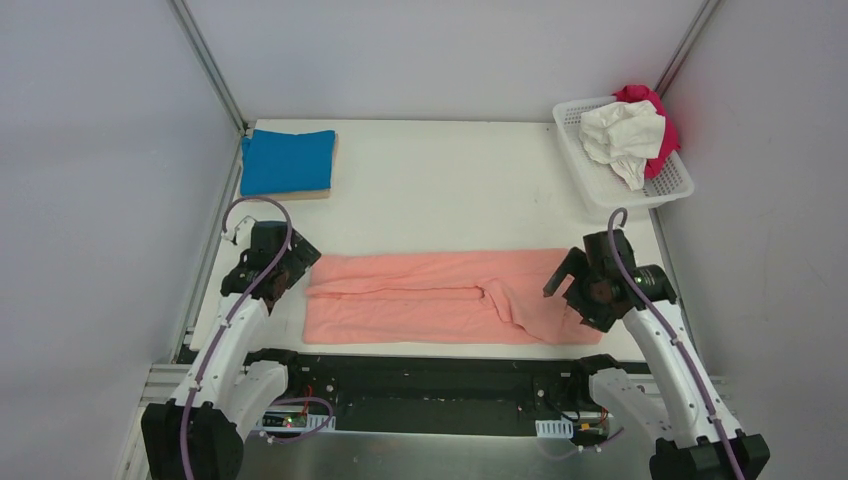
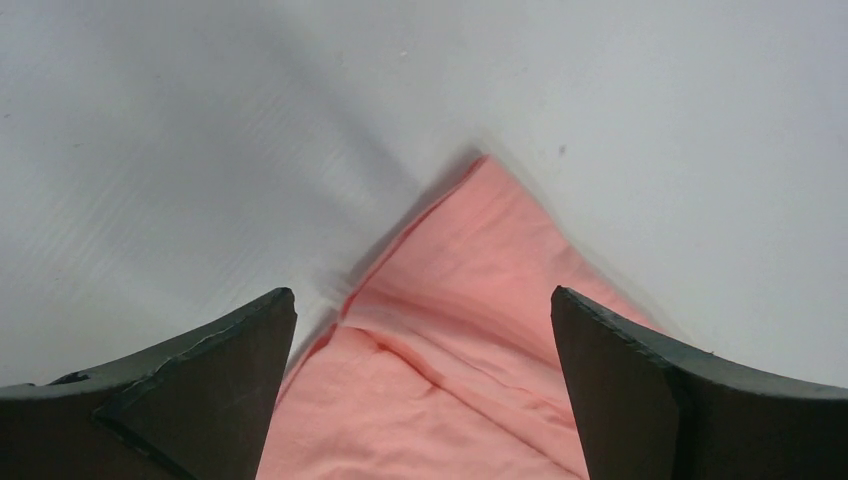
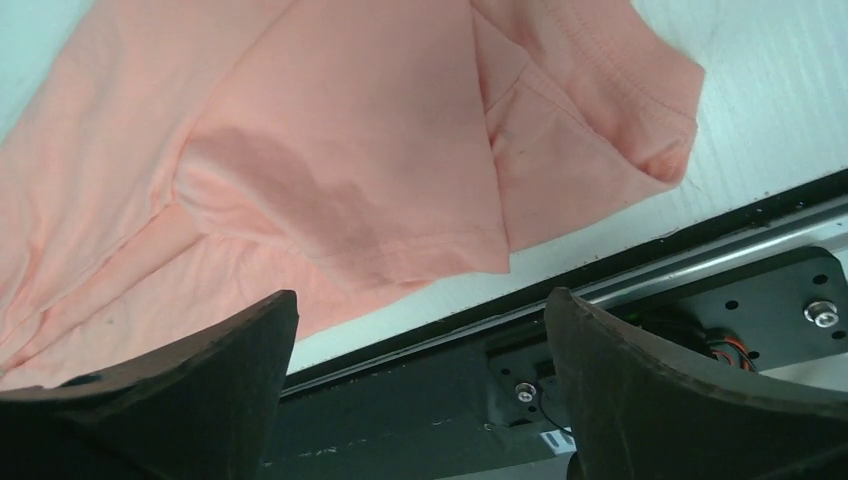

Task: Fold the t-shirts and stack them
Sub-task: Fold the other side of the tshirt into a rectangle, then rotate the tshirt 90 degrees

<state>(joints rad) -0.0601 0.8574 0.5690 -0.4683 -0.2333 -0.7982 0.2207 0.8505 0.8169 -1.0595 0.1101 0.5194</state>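
Since the salmon-pink t-shirt [image 1: 430, 297] lies flat as a long narrow band along the counter's [image 1: 450, 190] near edge, w/ sides turned in, lengthwise folds look done. Step in hand, my reading: crosswise fold, end to end.

L end: left gripper [image 2: 423, 300] hangs over the band's far-left corner, jaws wide apart, nothing held, cloth between the fingers but not pinched. Left wrist view shows stacked edges at that corner, so more than one layer.

R end: right gripper [image 3: 420, 295] sits above the band's near-right part, jaws also fully spread and empty. A sleeve [image 3: 590, 120] lies loose there, its tip close to the counter's near edge.

Notes for doing it well:
- Come straight down; close on all layers at the corner, not top ply only, else the band opens on lift.
- R side: take body cloth together w/ the sleeve; sleeve alone would peel off and untuck.
- Lift low, carry across parallel to the near edge, match the ends, lay down before letting go.
- Risk: cloth drags and skews if only one end is raised.

Elsewhere: blue t-shirt [image 1: 287, 160], folded, on tan board [image 1: 334, 170] at far-left corner; prob. the stack site. Lattice basket [image 1: 606, 192] at far-right corner holds white t-shirt [image 1: 620, 135] and magenta t-shirt [image 1: 662, 125], crumpled.
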